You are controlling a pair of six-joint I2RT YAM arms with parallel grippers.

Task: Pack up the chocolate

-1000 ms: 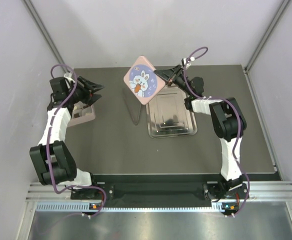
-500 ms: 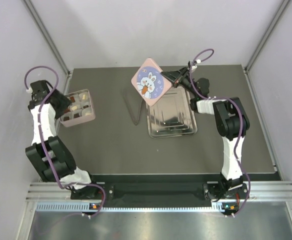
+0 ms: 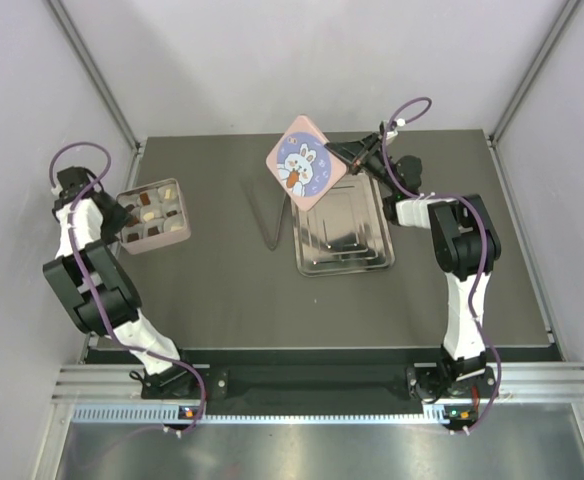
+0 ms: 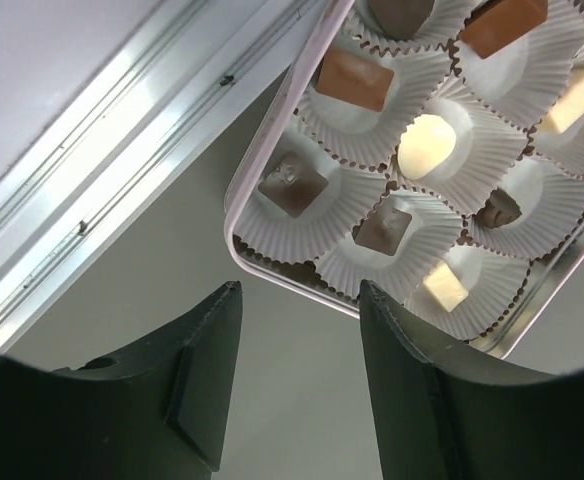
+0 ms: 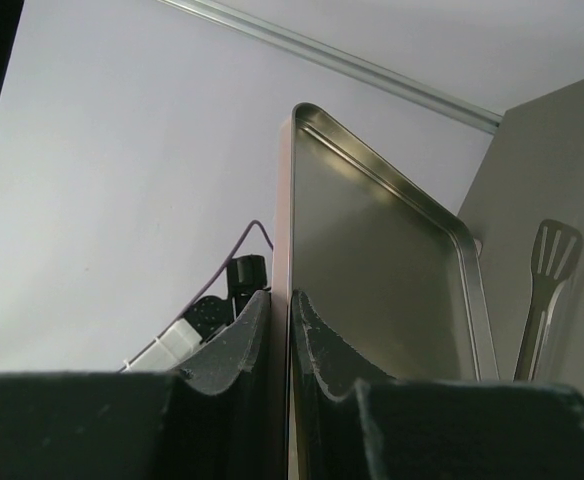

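Right pincer (image 5: 280, 300) is closed on the lid (image 5: 372, 260) edge. Left pincer (image 4: 300, 290) is half open, holds nothing; chocolates (image 4: 292, 185) lie just ahead.

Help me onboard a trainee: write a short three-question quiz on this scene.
1. True or false: the right hand is shut on the rabbit lid.
2. Short answer: what does the left hand hold?
3. Pick one: where do the chocolates sit? A, in paper cups inside the pink tin. B, in the left hand. C, on the rabbit lid.

Key: 1 true, its fingers pinch the lid's edge. 2 nothing, its jaws stand open beside the tin. 3 A.
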